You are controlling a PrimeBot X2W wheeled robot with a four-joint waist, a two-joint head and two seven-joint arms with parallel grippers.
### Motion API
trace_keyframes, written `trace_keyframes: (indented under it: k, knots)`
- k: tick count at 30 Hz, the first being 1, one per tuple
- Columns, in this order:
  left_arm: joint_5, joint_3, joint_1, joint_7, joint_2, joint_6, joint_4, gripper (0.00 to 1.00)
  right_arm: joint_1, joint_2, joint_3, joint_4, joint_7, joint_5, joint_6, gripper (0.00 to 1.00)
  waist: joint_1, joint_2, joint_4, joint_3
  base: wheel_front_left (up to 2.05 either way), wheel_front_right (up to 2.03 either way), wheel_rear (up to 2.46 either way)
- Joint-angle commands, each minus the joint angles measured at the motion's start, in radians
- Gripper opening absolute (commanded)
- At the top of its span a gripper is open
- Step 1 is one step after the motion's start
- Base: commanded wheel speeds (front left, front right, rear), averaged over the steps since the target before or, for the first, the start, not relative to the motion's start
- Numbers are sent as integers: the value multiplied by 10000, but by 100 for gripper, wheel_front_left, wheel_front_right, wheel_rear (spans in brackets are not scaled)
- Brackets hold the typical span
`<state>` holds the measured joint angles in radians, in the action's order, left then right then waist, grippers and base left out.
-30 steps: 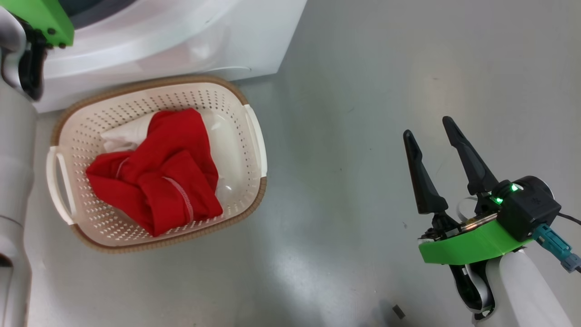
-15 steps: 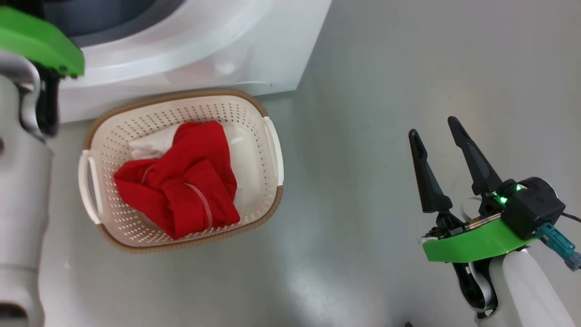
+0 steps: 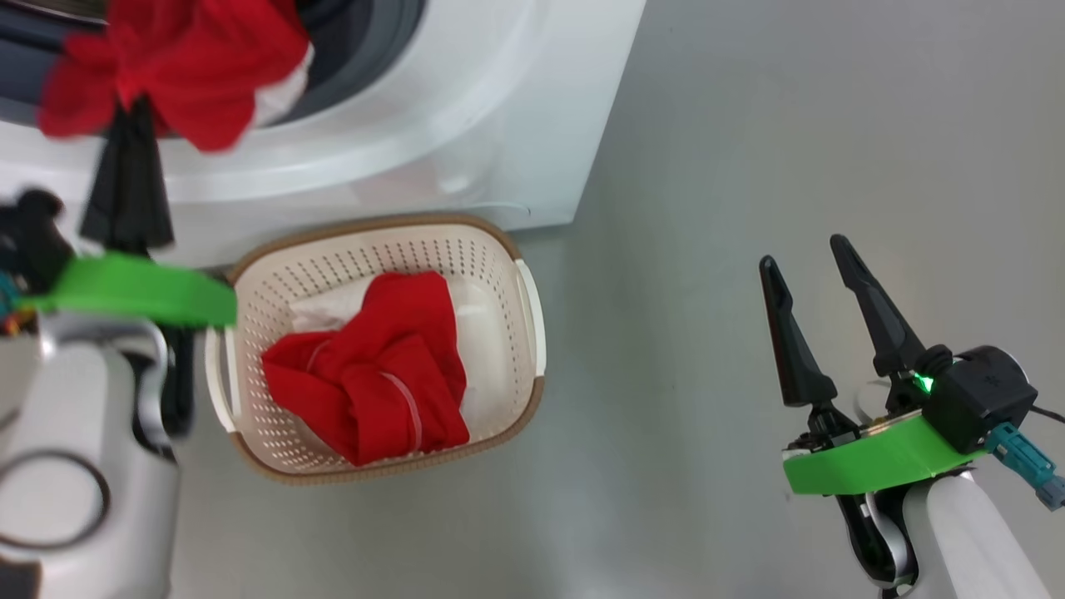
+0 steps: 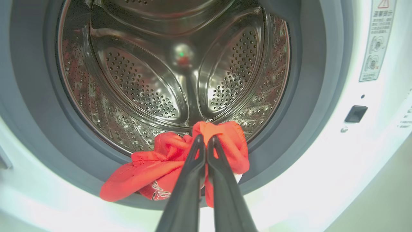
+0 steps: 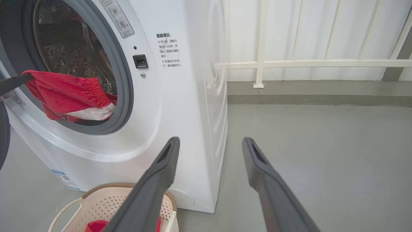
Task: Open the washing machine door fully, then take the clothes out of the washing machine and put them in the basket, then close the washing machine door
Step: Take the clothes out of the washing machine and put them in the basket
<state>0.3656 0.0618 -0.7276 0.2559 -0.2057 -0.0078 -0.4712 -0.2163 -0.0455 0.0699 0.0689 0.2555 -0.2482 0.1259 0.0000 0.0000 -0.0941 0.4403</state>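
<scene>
Clearly, unloading is in hand: the clothes (image 4: 151,167) are pinched by the closed left gripper (image 4: 205,140) at the mouth of the washing machine (image 3: 466,125), upper left of the head view. The right gripper (image 3: 800,251) is held wide and empty, lower right. Next, the garment must be carried over the basket (image 3: 374,223), where a red bundle (image 3: 374,391) lies, and released.

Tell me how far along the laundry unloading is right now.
Done: the drum stands uncovered, so the door is open, and one red garment lies in the basket. In hand: the left gripper is shut on a second red piece hanging at the drum's mouth. Left: drop that piece in the basket, then close the door. The right gripper is open and empty over the floor.
</scene>
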Motion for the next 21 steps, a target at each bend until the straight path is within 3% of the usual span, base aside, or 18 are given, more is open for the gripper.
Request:
trace_keyframes:
  k: [1,21]
  knots:
    - [-164,-399,475,58,-295,71,555,0,194,-47,156,-200,63,33,48,100,0,0,137,-398,0,0,0]
    - [-455,-300,3671,58,619,-64,2337,0,852,-47,114,-23,63,-59,48,100,0,0,471,-2029,0,0,0]
